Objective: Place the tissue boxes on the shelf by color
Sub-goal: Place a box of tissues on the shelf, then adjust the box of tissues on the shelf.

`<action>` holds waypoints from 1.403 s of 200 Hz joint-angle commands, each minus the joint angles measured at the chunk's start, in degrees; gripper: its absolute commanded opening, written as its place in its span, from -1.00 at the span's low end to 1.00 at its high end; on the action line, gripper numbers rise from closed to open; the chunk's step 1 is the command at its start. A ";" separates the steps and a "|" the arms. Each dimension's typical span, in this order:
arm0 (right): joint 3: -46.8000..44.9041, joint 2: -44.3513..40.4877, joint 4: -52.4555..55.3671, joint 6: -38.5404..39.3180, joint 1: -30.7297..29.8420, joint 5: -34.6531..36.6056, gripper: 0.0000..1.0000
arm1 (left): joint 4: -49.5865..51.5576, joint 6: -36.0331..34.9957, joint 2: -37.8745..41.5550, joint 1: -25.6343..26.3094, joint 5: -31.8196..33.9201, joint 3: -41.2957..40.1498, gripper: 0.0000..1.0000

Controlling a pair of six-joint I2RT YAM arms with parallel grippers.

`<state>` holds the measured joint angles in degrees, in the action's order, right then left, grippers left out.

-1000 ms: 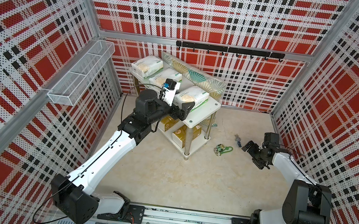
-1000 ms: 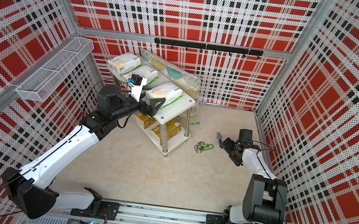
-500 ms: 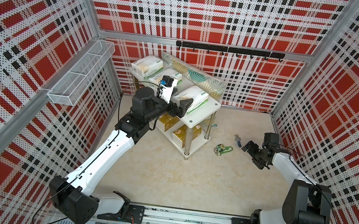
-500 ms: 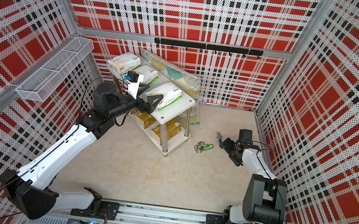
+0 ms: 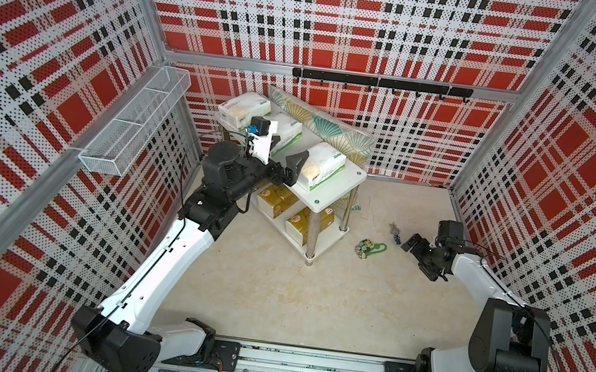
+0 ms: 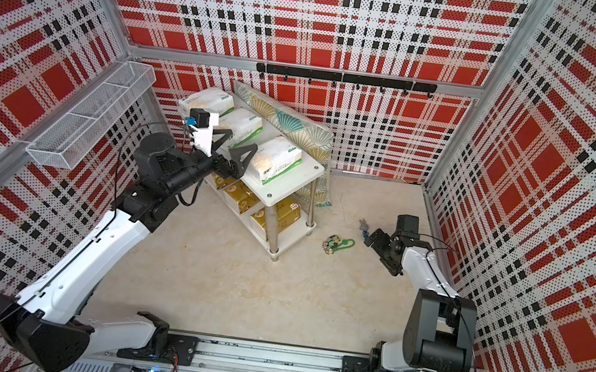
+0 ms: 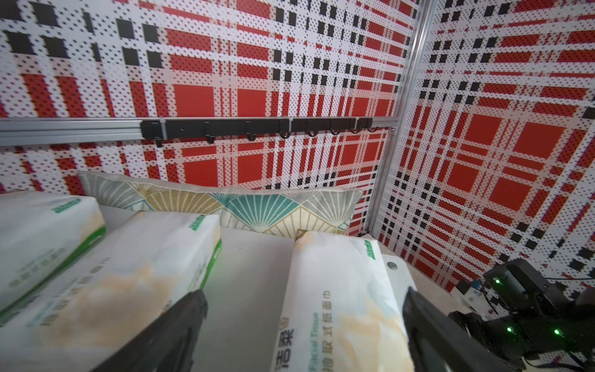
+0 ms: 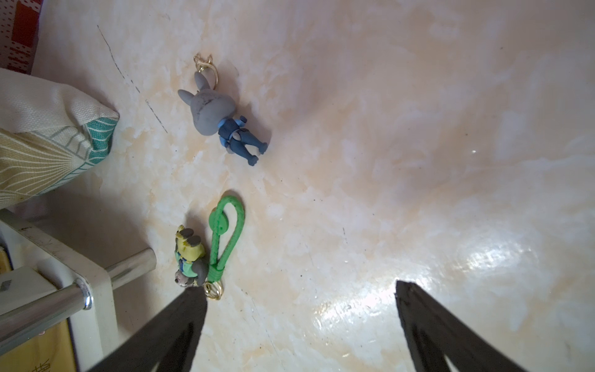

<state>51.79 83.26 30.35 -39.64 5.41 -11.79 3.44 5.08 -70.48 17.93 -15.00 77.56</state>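
Tissue boxes (image 5: pixel 320 166) are all sitting on the shelf (image 5: pixel 339 188), three white ones (image 5: pixel 287 133) lying on top and three gold ones (image 6: pixel 240 197) underneath. The left gripper (image 7: pixel 302 294) is hovering at the endmost white box, jaws spread wide, gripping nothing. The right gripper (image 8: pixel 296 286) is hanging over the floor (image 8: pixel 386 161) by two keychain toys (image 8: pixel 190 257), jaws wide apart, empty.

Fan-patterned cushion (image 5: pixel 320 125) beyond the left pincer (image 7: pixel 302 294), black hook rail (image 5: pixel 380 82) above it, wire basket (image 5: pixel 132 122) off to that pincer's side, grey rabbit keyring (image 8: pixel 222 116) and green-looped keyring (image 8: pixel 206 254), perhaps a small animal, ahead of the right pincer (image 8: pixel 296 290)
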 commanded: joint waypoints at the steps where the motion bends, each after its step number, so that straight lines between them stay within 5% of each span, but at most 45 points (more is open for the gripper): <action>1: -0.03 0.28 -0.73 0.66 -0.38 0.01 1.00 | -0.19 1.29 2.17 -4.25 -0.58 0.39 0.97; 89: -0.03 -0.03 -0.87 0.80 -0.48 -0.25 1.00 | 2.15 2.82 3.10 -20.72 -4.11 -4.96 0.74; 156: 0.22 0.17 -0.91 0.60 -0.44 -0.60 1.00 | 2.63 2.90 -1.99 -21.71 -4.07 -3.56 0.56; 280: 0.23 -0.21 -0.50 0.31 -0.41 -0.25 1.00 | 0.47 2.72 -8.06 -21.70 -2.08 -0.24 0.53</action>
<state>51.79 83.26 30.09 -39.64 5.41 -11.99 5.32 7.62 -77.41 -3.46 -17.54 74.94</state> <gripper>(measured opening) 0.999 0.768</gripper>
